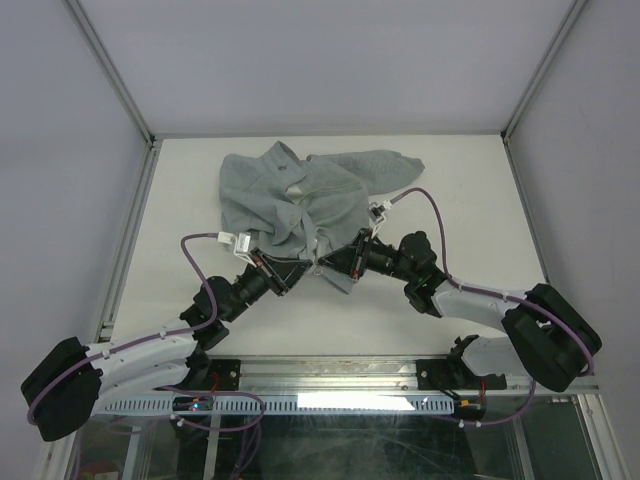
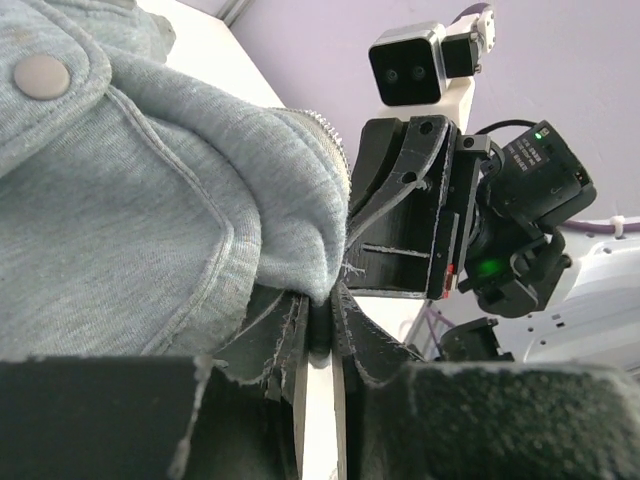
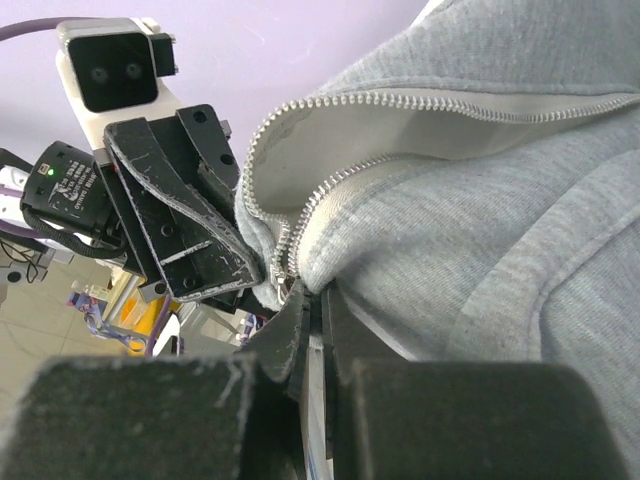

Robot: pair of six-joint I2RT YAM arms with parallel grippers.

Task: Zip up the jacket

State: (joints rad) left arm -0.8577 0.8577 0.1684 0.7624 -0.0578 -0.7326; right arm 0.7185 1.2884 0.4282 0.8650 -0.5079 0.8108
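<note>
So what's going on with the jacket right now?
Both arms meet at the near hem of the jacket, which lies rumpled on the table. The right gripper is shut on fabric right at the bottom of the zipper, and the left gripper seems to pinch the hem beside it. The zipper teeth stand apart, so the jacket isn't zipped yet.

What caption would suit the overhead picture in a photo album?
The left hand and right hand hold the near hem of a rumpled grey jacket on a white table.
</note>
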